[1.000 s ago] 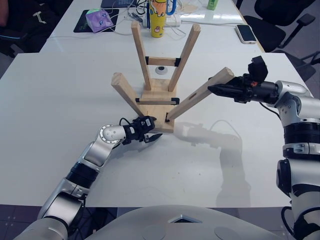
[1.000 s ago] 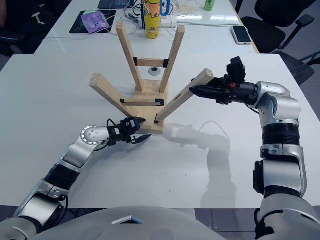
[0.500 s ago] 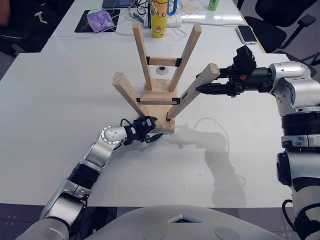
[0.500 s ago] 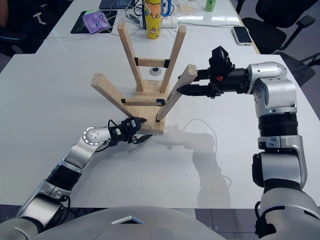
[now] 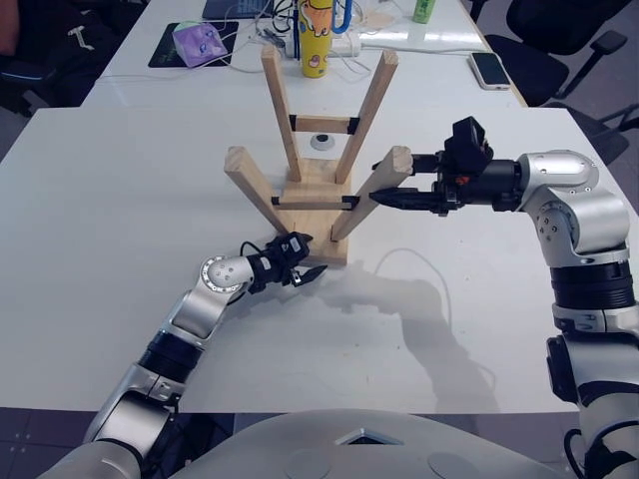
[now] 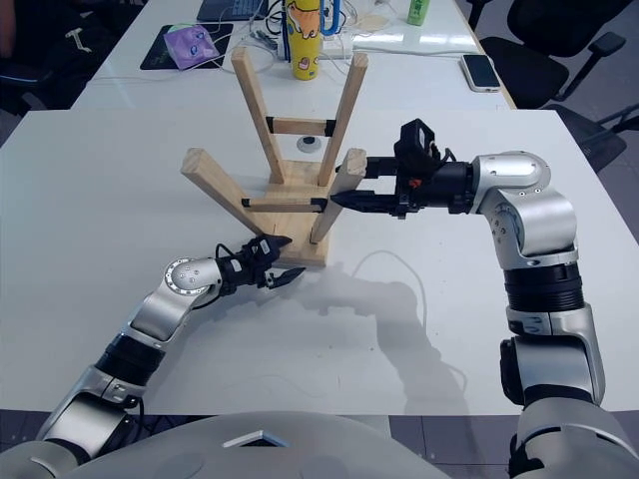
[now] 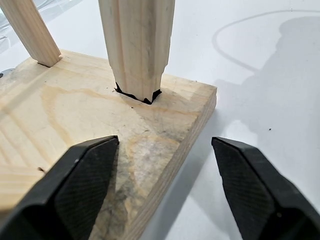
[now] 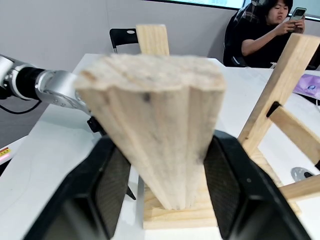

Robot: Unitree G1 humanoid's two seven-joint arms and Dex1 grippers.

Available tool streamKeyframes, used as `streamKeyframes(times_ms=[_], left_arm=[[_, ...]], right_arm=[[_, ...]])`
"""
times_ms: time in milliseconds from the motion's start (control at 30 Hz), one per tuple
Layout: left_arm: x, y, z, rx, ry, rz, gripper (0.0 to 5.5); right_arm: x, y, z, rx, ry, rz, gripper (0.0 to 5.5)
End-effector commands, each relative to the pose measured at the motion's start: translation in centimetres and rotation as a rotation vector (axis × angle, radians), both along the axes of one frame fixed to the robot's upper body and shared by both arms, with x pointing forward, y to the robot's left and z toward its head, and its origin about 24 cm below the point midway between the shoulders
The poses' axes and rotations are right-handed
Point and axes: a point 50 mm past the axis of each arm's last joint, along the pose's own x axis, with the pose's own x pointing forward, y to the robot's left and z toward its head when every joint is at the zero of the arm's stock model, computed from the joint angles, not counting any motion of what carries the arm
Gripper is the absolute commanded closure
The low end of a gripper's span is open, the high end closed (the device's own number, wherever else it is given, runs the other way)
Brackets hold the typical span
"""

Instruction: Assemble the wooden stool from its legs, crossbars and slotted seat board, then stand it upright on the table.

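Wooden stool [image 5: 315,190] sits upside down at 12 o'clock on your white table [image 5: 120,200]. Its pale wooden leg [image 5: 371,195] at 3 o'clock has swung up from a low lean, so it looks nearly in place. Your right gripper [image 5: 379,200] squeezes that leg. Your left gripper [image 5: 308,257] gapes wide, holding nothing, at the 6 o'clock corner of the flat seat board [image 7: 75,115]. You have bare table at 3 and 6 o'clock.

Bright, even light; soft shadows lie on the white table [image 5: 120,180].
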Motion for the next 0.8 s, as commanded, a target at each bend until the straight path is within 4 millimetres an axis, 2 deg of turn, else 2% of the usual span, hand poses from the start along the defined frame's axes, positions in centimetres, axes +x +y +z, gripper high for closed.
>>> streamKeyframes(times_ms=[33, 200, 267, 400, 567, 700, 767, 800], left_arm=[[-2.9, 1.1, -4.9, 0.115, 0.255, 0.025, 2.05], [-3.0, 1.0, -5.1, 0.117, 0.262, 0.023, 2.05], [-3.1, 0.9, -5.1, 0.116, 0.266, 0.021, 2.05], [-3.1, 1.0, -5.1, 0.116, 0.270, 0.023, 2.05], [-3.0, 1.2, -5.2, 0.116, 0.280, 0.035, 2.05], [-2.9, 1.1, -5.2, 0.112, 0.285, 0.040, 2.05], [-2.8, 1.1, -5.2, 0.110, 0.287, 0.042, 2.05], [-2.8, 1.1, -5.2, 0.105, 0.289, 0.047, 2.05]], right_arm=[[-1.2, 2.3, -4.7, -0.016, 0.230, 0.066, 3.43], [0.7, 2.6, -5.7, 0.015, 0.236, -0.075, 3.43], [0.0, 2.8, -6.5, 0.003, 0.260, -0.037, 3.43], [-2.4, 3.3, -6.9, 0.021, 0.328, 0.124, 3.43], [-2.4, 3.4, -7.9, 0.007, 0.315, 0.096, 3.43], [-0.3, 3.5, -8.9, -0.001, 0.283, -0.065, 3.43], [-0.6, 3.7, -9.1, -0.007, 0.284, -0.026, 3.43], [-1.4, 3.8, -9.1, -0.007, 0.302, 0.036, 3.43]])
